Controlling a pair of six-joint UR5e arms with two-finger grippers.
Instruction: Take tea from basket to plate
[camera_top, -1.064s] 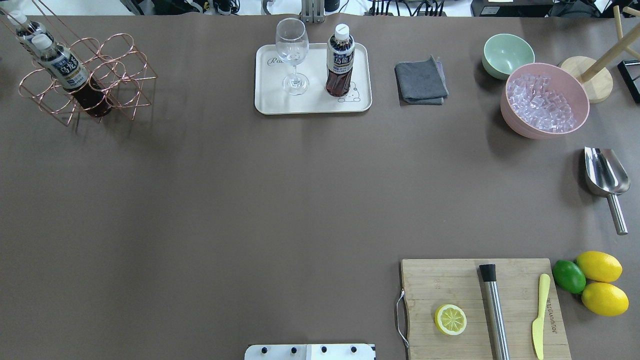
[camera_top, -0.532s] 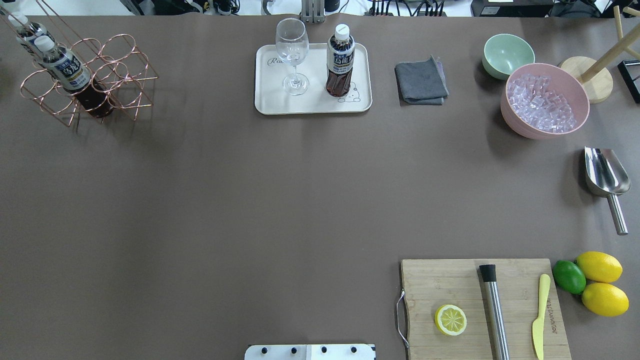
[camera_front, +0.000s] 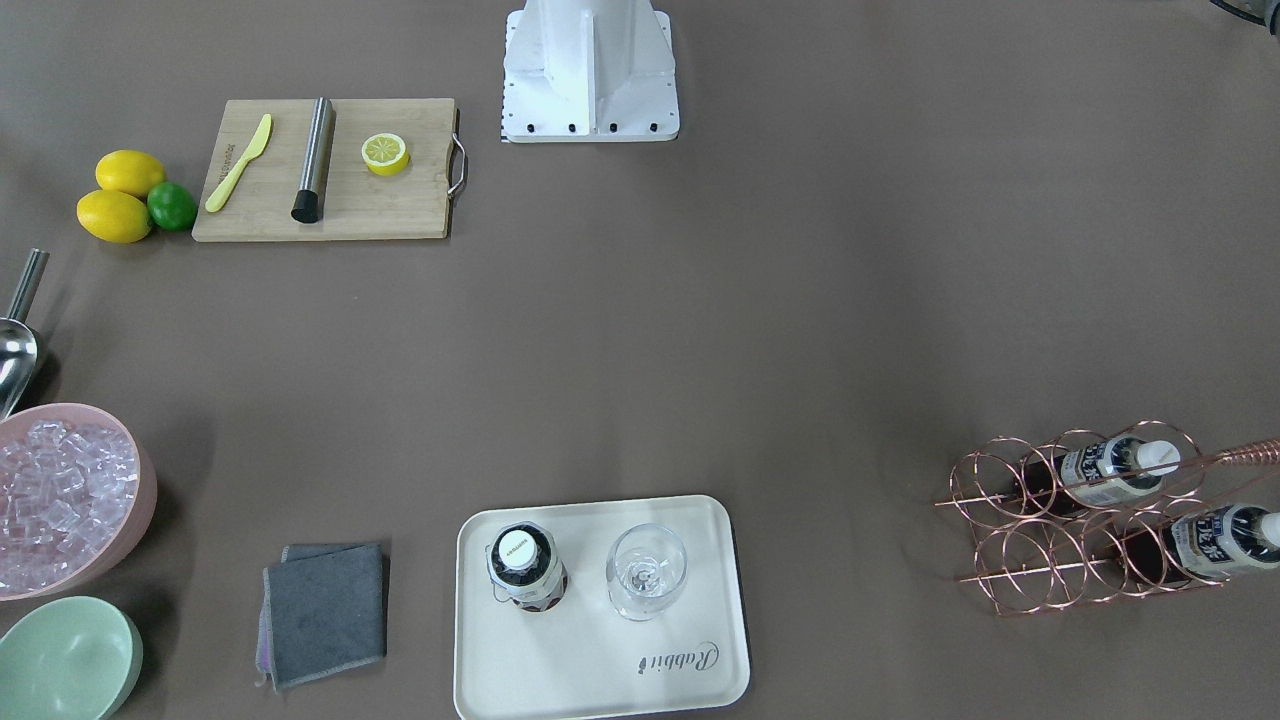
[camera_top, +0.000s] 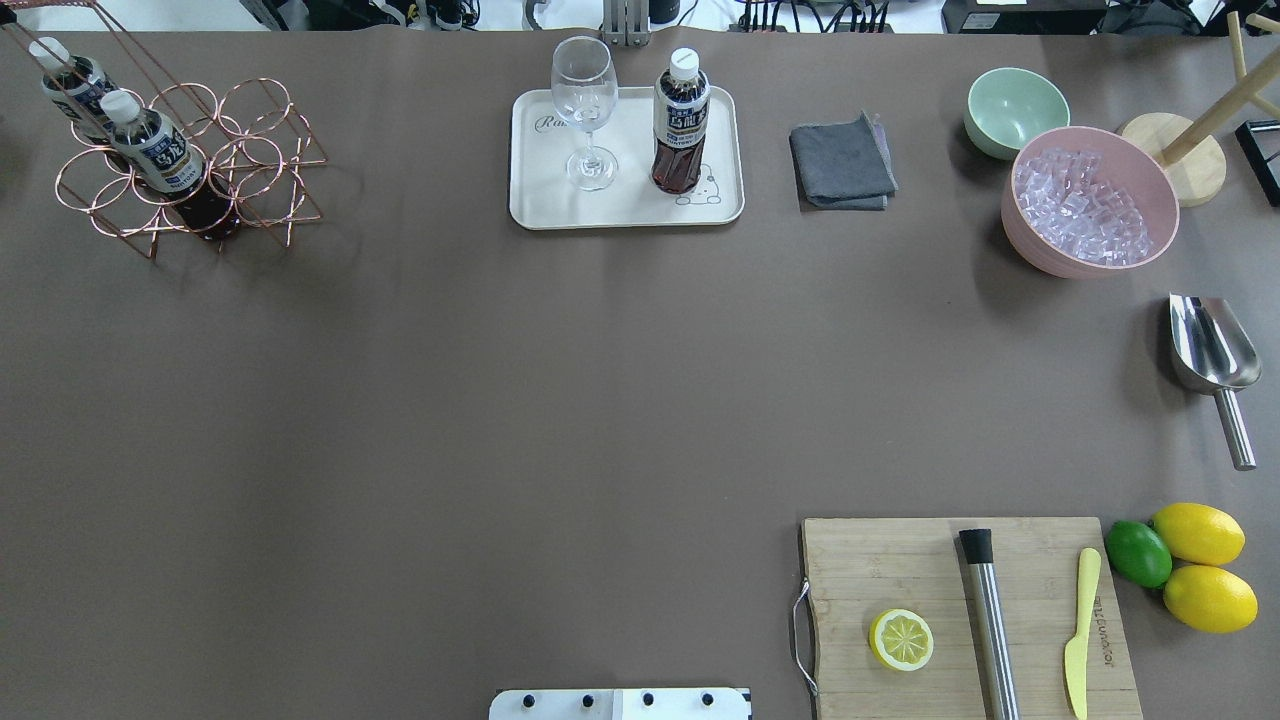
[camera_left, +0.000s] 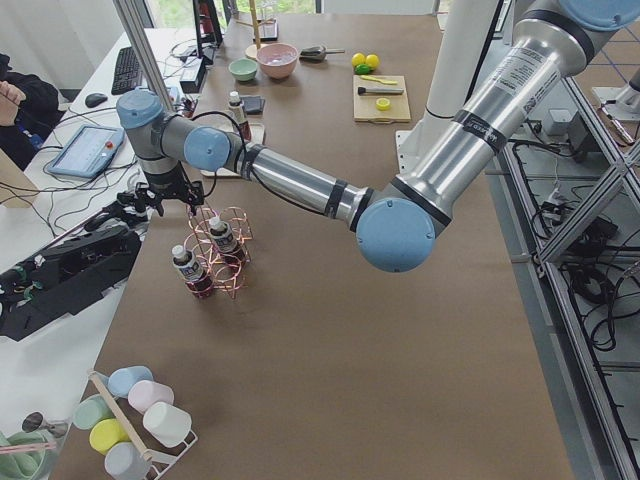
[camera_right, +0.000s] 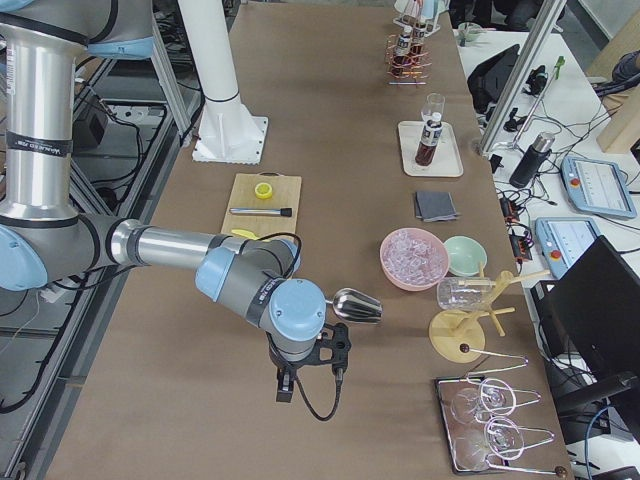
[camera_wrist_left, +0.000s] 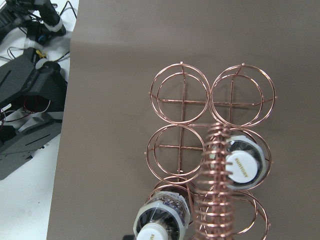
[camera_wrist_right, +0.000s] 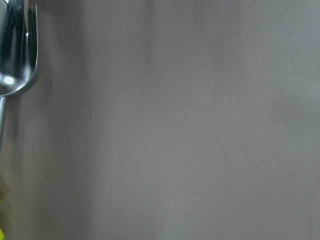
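The copper wire basket (camera_top: 262, 150) stands at the far left of the table and holds two tea bottles (camera_top: 160, 155) (camera_top: 70, 80). In the left wrist view (camera_wrist_left: 182, 92) its twisted handle rises toward the camera, beside two white caps (camera_wrist_left: 240, 167). A third tea bottle (camera_top: 681, 120) stands on the cream plate (camera_top: 540, 205) next to a stemmed glass (camera_top: 585, 100). My left gripper (camera_left: 172, 200) is at the top of the basket handle; it is open. My right gripper (camera_right: 308, 378) hangs near the scoop; it is open.
A grey cloth (camera_top: 842, 160), a green bowl (camera_top: 1015, 105) and a pink bowl of ice (camera_top: 1150, 235) stand right of the plate. A metal scoop (camera_top: 1210, 345) lies at the right edge. A cutting board (camera_top: 880, 570) with a lemon half, lemons and a lime (camera_top: 1125, 540) are near right.
The basket with its two bottles has shifted to the right and a little toward the robot, and stands less tilted. The plate, its bottle and the glass have not moved.
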